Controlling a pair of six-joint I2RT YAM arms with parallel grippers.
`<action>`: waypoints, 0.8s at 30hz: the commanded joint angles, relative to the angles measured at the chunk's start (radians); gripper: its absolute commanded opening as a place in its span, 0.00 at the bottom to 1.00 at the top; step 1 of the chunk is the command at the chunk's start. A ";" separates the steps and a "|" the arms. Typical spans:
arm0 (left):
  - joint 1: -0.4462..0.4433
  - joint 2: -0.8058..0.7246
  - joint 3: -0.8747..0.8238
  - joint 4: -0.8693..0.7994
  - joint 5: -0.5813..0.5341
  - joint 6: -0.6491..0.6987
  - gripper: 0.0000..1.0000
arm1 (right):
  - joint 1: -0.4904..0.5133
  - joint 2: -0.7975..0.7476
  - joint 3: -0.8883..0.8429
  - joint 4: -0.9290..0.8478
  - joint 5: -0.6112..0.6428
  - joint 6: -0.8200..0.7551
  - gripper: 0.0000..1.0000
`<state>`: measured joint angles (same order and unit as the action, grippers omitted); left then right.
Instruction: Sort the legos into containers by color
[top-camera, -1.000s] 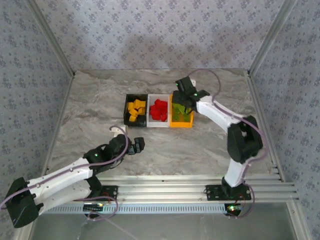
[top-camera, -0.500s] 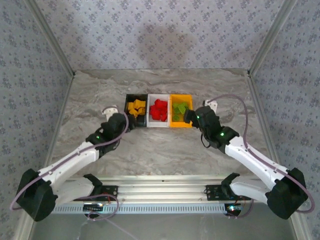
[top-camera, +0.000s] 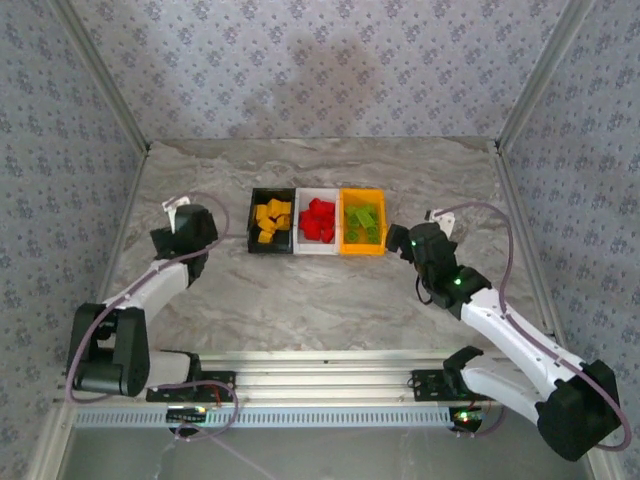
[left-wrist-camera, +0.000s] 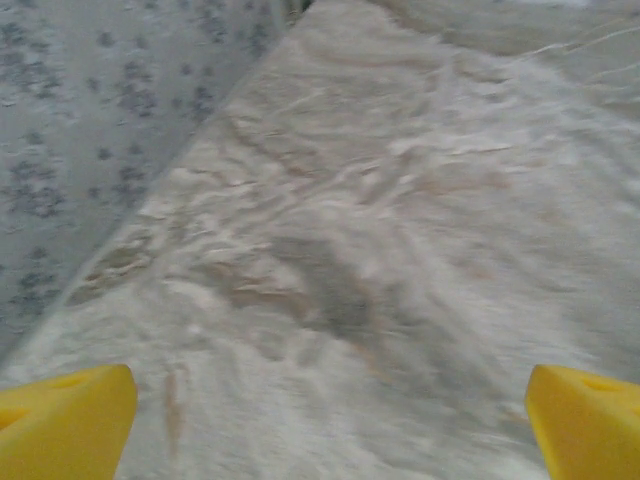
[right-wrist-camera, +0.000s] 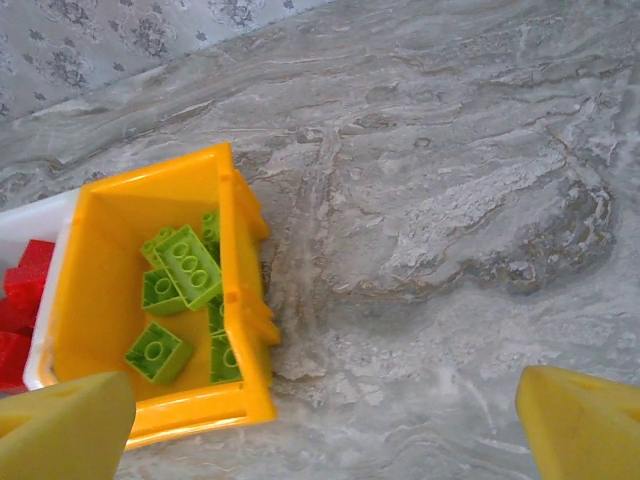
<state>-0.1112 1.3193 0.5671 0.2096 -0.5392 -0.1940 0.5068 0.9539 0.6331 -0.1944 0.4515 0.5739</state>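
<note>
Three containers stand in a row at mid-table: a black bin (top-camera: 251, 222) with yellow-orange legos (top-camera: 270, 220), a white bin (top-camera: 318, 251) with red legos (top-camera: 318, 220), and an orange bin (top-camera: 362, 249) with lime green legos (top-camera: 362, 222). My right gripper (top-camera: 399, 240) hovers just right of the orange bin, open and empty. In the right wrist view the open gripper (right-wrist-camera: 325, 435) is over bare marble, with the orange bin (right-wrist-camera: 235, 260) and its green legos (right-wrist-camera: 185, 265) at the left. My left gripper (top-camera: 180, 222) is far left of the black bin, open (left-wrist-camera: 325, 440) over bare table.
The patterned left wall (left-wrist-camera: 90, 120) rises close to the left gripper. A slice of the white bin (right-wrist-camera: 40, 215) with red legos (right-wrist-camera: 20, 290) shows at the left edge of the right wrist view. Aluminium rails (top-camera: 380, 365) run along the near edge.
The right gripper has left the top of the orange bin and drawn back to its right side, opening wide. The left arm has swung left, away from the black bin.
</note>
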 joint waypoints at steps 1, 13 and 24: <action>0.021 0.020 -0.086 0.304 0.103 0.119 0.99 | -0.019 -0.021 -0.014 0.082 -0.015 -0.085 1.00; 0.106 0.243 -0.181 0.712 0.403 0.168 0.99 | -0.098 -0.115 -0.141 0.301 -0.031 -0.291 1.00; 0.111 0.219 -0.162 0.628 0.416 0.158 0.99 | -0.453 0.003 -0.289 0.632 -0.135 -0.486 1.00</action>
<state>-0.0017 1.5410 0.4053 0.7906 -0.1448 -0.0444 0.1120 0.8967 0.4046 0.2649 0.3771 0.1654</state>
